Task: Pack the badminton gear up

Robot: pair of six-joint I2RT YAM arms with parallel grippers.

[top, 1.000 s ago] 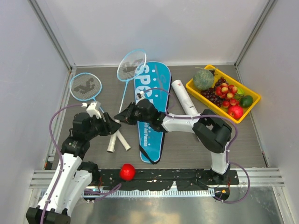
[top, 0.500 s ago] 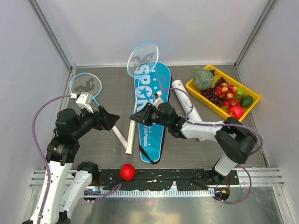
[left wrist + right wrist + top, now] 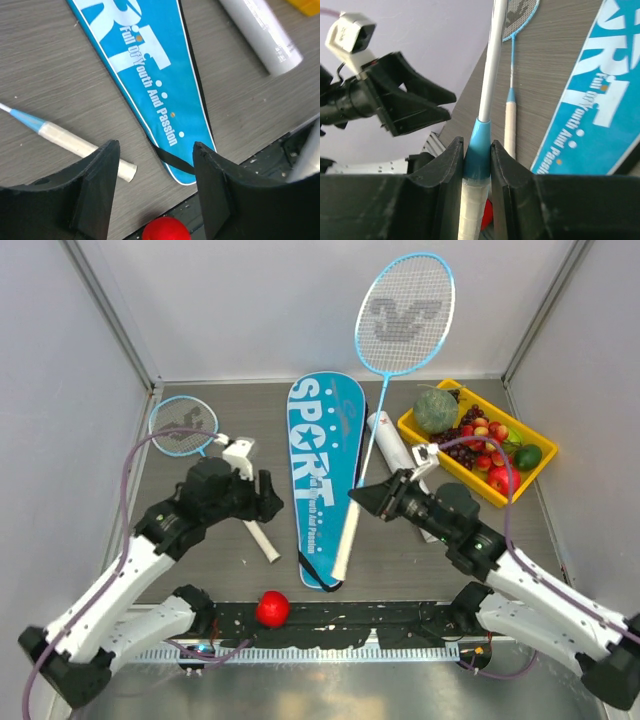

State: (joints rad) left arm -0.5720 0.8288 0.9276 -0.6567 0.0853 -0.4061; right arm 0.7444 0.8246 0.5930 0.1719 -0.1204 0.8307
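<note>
Bright, even light, soft shadows; right gripper (image 3: pixel 477 159) close up perhaps slightly blurred.

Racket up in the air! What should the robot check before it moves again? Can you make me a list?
1. Right tool clamped on the lifted racket, at the blue collar above the white grip: ok.
2. Left tool open and empty, ready to help: ok.
3. Blue cover lying flat, with nothing on top of it: ok.
4. Cover's opening unzipped for the racket: cannot tell.
5. Second racket packed: not ok, it lies outside the cover.
6. White tube packed: not ok, it lies beside the cover.
</note>
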